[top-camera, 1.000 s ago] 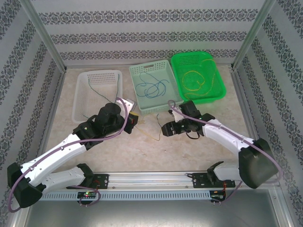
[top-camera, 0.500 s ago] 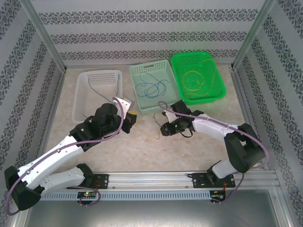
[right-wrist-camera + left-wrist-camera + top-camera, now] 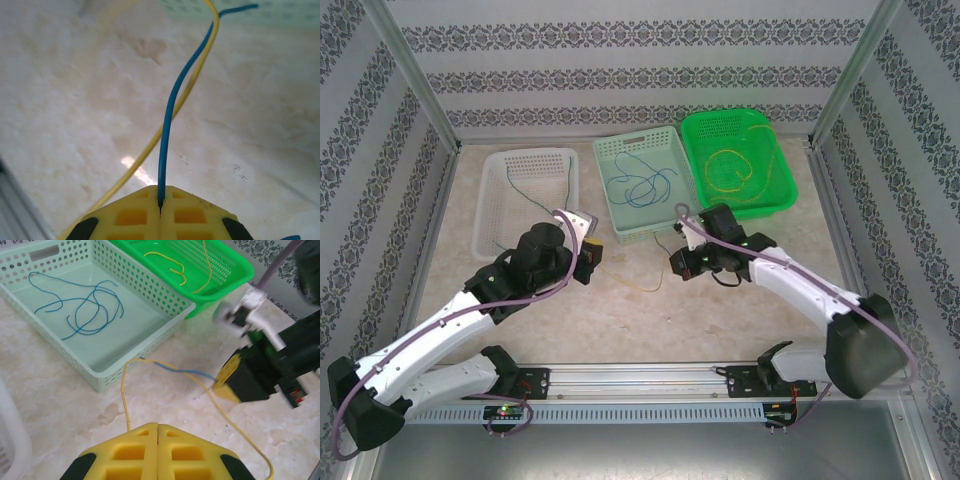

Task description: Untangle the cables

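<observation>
Left gripper (image 3: 592, 255) (image 3: 158, 426): over the middle of the worktop (image 3: 620, 325), near the white basket's near right corner. Its yellow fingers are pressed together, with no gap at the seam.
Right gripper (image 3: 678, 262) (image 3: 160, 189) (image 3: 232, 377): just in front of the near edge of the pale green basket (image 3: 603, 195) (image 3: 145, 340). Its fingers are closed tight on the blue cable.
Blue cable (image 3: 167, 125) (image 3: 180, 371): goes from the seam of the right fingers toward the pale green basket, above the worktop.
Yellow cable (image 3: 645, 288) (image 3: 123, 395) (image 3: 192, 85): lies between the two grippers and crosses the blue cable. One part goes out of sight under a left finger. I cannot tell if it is pinched there.
Pale green basket: at the far edge, in the middle, with loose blue cables (image 3: 645, 185) (image 3: 90, 310) inside.
Bright green basket (image 3: 786, 175) (image 3: 225, 280): at the far right, touching the pale green one, with yellow cables (image 3: 730, 165) (image 3: 175, 265) inside.
White basket (image 3: 485, 225): at the far left, with a dark green cable (image 3: 520, 185) inside.
</observation>
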